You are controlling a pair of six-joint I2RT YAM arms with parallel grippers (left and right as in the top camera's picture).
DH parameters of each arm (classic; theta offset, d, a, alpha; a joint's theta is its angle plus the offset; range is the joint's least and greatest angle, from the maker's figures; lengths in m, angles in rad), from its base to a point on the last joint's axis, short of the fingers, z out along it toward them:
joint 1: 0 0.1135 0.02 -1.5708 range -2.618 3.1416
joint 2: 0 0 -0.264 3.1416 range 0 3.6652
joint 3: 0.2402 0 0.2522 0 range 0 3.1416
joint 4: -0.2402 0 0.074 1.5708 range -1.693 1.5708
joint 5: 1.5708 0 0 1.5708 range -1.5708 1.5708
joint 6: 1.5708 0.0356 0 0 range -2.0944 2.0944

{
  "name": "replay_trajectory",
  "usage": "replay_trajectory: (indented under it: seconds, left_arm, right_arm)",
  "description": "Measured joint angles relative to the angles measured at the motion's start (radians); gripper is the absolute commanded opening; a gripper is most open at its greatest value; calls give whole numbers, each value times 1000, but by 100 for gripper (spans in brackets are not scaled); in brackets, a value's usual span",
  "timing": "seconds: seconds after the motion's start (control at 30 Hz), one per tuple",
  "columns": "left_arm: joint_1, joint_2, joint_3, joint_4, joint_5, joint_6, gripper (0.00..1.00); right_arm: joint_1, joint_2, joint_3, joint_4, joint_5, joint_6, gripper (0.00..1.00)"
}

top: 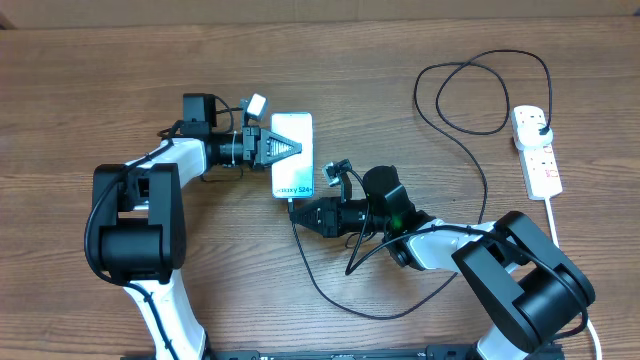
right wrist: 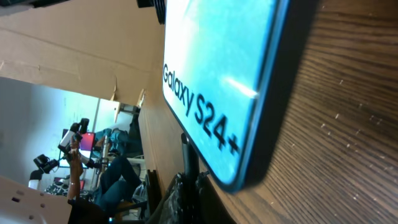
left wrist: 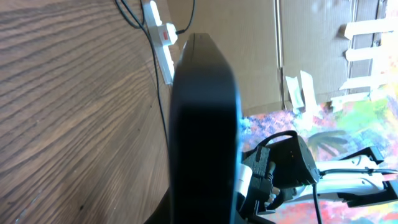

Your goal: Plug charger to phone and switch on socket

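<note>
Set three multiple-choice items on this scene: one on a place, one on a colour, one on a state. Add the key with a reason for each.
1. Where on the table does the socket lie?
A. left side
B. centre
C. right side

2. What colour is the charger cable?
A. white
B. black
C. red

3. What is the left gripper doing?
A. shut on the phone
B. hanging open
C. shut on the socket

Key:
1 C: the overhead view shows the socket by the right edge.
2 B: the thin cable shows black against the wood.
3 A: its fingers clamp the phone, seen edge-on in the left wrist view.
</note>
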Motion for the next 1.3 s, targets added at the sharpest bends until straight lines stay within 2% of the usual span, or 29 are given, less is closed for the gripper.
replay_trajectory:
  seconds: [1.3]
  left_arm:
    - [29, 0, 0, 22, 0, -24, 4]
  right_arm:
    - [-39, 0, 0, 64, -3, 76, 4]
